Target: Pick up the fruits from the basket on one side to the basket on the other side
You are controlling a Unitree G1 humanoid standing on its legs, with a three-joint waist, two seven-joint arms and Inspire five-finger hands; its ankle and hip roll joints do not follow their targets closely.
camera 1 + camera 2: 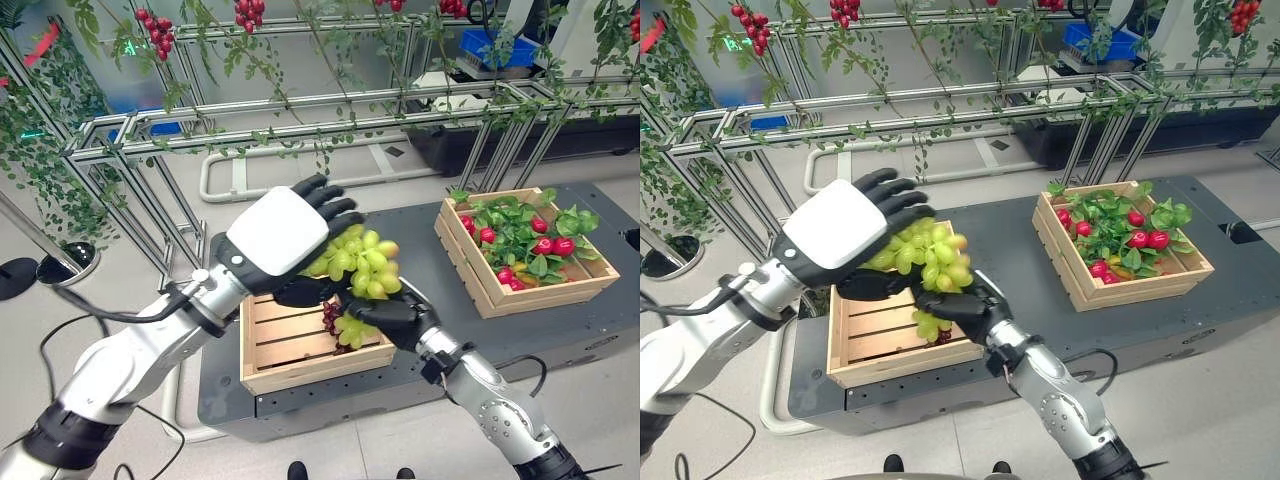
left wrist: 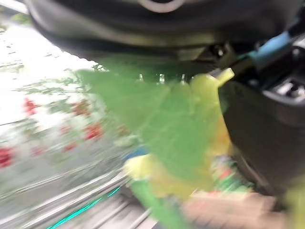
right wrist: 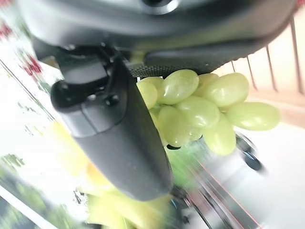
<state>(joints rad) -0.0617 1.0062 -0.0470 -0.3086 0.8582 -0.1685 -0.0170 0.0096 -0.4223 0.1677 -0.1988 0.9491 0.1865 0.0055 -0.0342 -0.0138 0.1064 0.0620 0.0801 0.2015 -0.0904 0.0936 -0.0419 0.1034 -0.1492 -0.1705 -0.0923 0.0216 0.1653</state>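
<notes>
Trellis (image 1: 300, 110): metal frame behind the tabletop, hung with green vines and clusters of small red fruit.
Left robot hand (image 1: 285, 235): comes in from the lower left, white back plate upward, over the near-left crate. Its fingers (image 1: 335, 215) reach straight out over the top of the green grape bunch and the thumb sits under it, but the hand is open and does not grip the bunch.
Near-left crate (image 1: 300, 350): pale slatted wood on the dark tabletop (image 1: 420, 240). A small cluster of dark red grapes (image 1: 331, 316) lies at its right end, partly hidden by the bunch.
Green grape bunch (image 1: 365, 265): held in the air above the right end of the near-left crate, by the right robot hand (a few lower grapes hang down toward the crate).
Right robot hand (image 1: 385, 315): comes in from the lower right and meets the bunch from below. Its own wrist view shows the thumb (image 3: 119, 138) and the fingers closed against the green grapes, pinching the lower part of the bunch.
Far-right crate (image 1: 525, 250): same pale wood, well apart from the first, filled with green leaves and round red fruits (image 1: 553, 245).
</notes>
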